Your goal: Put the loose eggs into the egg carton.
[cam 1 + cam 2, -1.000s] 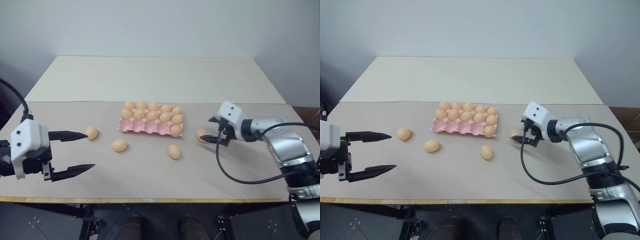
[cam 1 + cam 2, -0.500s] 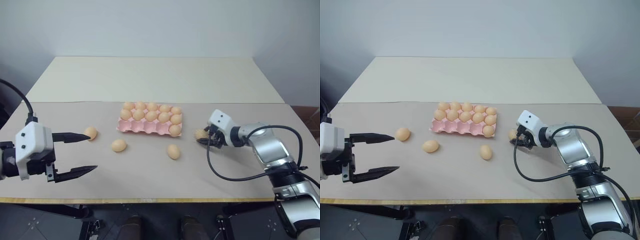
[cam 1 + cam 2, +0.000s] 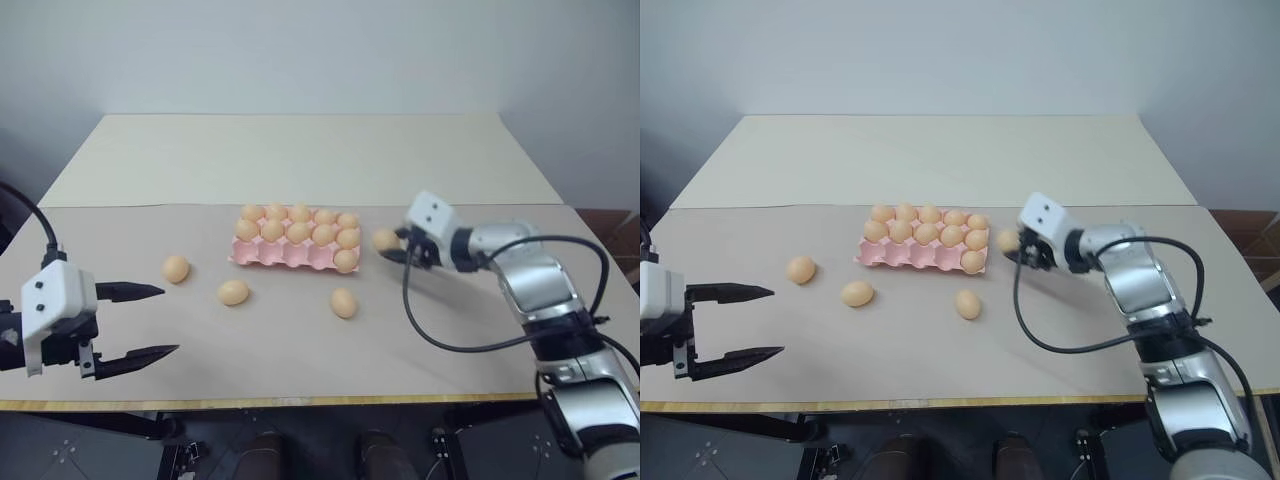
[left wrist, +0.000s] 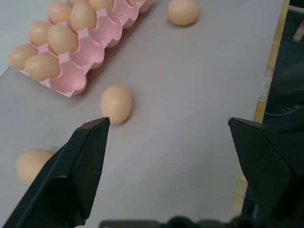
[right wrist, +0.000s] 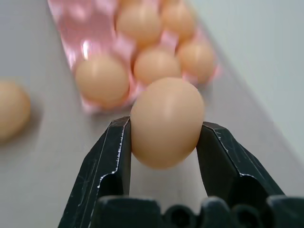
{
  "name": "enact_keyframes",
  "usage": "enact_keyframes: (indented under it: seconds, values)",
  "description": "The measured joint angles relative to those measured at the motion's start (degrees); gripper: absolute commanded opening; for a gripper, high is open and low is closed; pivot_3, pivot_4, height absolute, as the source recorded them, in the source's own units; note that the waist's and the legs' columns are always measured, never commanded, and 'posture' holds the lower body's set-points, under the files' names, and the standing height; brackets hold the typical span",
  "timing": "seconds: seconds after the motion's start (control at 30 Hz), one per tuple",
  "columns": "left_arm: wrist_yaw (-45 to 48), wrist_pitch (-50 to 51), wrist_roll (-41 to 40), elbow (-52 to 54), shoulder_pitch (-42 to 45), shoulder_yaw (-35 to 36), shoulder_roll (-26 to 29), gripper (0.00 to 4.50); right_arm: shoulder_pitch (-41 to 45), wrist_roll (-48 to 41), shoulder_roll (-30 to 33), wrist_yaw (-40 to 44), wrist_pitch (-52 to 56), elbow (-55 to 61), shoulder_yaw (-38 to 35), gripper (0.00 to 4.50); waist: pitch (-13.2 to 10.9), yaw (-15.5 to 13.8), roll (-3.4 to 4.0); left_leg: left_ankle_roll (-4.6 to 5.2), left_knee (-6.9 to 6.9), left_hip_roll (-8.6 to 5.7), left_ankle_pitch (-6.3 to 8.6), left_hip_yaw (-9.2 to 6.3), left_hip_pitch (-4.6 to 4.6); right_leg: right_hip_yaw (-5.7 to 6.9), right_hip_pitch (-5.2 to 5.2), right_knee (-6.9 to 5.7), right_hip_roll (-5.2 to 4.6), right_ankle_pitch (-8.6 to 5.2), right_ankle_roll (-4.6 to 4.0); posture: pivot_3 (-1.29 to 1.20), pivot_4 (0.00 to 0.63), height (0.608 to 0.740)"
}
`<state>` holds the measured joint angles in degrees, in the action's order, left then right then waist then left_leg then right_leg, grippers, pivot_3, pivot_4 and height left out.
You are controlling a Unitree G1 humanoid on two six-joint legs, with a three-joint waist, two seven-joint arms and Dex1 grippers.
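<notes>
Orange-tan eggs [image 3: 233, 292] (plain, unpatterned), pink egg carton [image 3: 262, 256]

Soft, even, dim light, faint shadows; blurred egg carton [image 5: 142, 57] beyond the right wrist's tool.

Head pair: we look forward and down from above the worktop [image 3: 300, 340], both eyes sharing the egg carton [image 3: 290, 250] at mid-scene with both arms at the flanks; the right eye sits slightly offset. Left wrist: we ride low over the worktop, close in, sighting along the left claw [image 4: 175, 156] toward the carton's corner. Right wrist: we sit very close behind the right claw [image 5: 164, 142], facing the same carton beyond its egg [image 5: 167, 121].
</notes>
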<state>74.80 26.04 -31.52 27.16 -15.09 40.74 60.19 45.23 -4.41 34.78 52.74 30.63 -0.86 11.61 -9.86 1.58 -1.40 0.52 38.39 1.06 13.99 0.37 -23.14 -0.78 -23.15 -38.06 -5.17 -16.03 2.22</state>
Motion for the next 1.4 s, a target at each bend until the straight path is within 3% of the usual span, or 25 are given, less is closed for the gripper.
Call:
enact_keyframes:
  seconds: [0.33, 0.43, 0.6, 0.8, 1.07, 1.4]
  values:
    - [-0.4, -1.1, 1.0, 0.2, -1.3, 0.1, -1.4, 4.35, 1.5, 2.5, -10.2, -2.9, -3.1, -0.2, 7.7, 2.16, 0.0, -0.4, -0.03, -0.03, 0.01, -0.08, -0.02, -0.01, -0.05, 0.03, -0.03, 0.0, -0.11, 0.0, 0.0, 0.0, 0.15, 0.74]
    - [-0.5, -1.1, 1.0, 0.6, -1.8, 0.9, -1.7, 4.35, 1.5, 4.1, -10.6, -4.0, -5.0, -2.8, 8.0, 2.83, 0.0, -0.4, -0.03, -0.03, 0.01, -0.08, -0.02, 0.0, -0.03, 0.03, -0.01, 0.01, -0.11, 0.01, -0.01, 0.0, 0.15, 0.74]
    - [-0.8, -1.1, 1.0, 0.9, -1.8, 1.0, -1.7, 4.35, 1.5, 5.7, -12.6, -6.3, -6.2, -5.1, 8.0, 4.48, 0.0, -0.3, -0.03, -0.04, -0.01, -0.06, -0.02, 0.0, -0.03, 0.02, -0.05, -0.01, -0.06, 0.01, -0.01, 0.0, 0.15, 0.74]
    - [-1.1, -1.1, 1.0, 0.9, -1.6, 0.9, -1.7, 4.35, 1.7, 6.3, -12.2, -6.9, -6.4, -4.0, 7.9, 4.48, 0.0, -0.2, -0.03, -0.04, -0.01, -0.06, -0.02, 0.0, -0.03, 0.02, -0.04, 0.0, -0.08, 0.01, -0.01, 0.0, 0.15, 0.74]
    - [-1.1, -1.2, 0.8, 0.6, -0.1, 0.3, -1.6, 4.35, -4.3, 2.5, -4.7, -2.8, -1.3, 9.9, 4.3, 4.48, 0.0, -0.7, -0.03, -0.03, -0.01, -0.07, -0.02, -0.02, -0.04, 0.04, 0.0, 0.04, -0.1, 0.01, -0.01, 0.0, 0.15, 0.74]
    - [-0.5, -1.7, -0.2, 0.1, 2.0, -1.0, -1.4, 4.35, -18.6, -12.9, 18.1, 12.5, 4.5, 25.8, -12.5, 4.48, 0.0, -0.7, -0.03, -0.03, 0.0, -0.04, -0.01, 0.0, 0.04, 0.01, 0.09, 0.07, -0.07, 0.01, -0.01, 0.0, 0.15, 0.74]
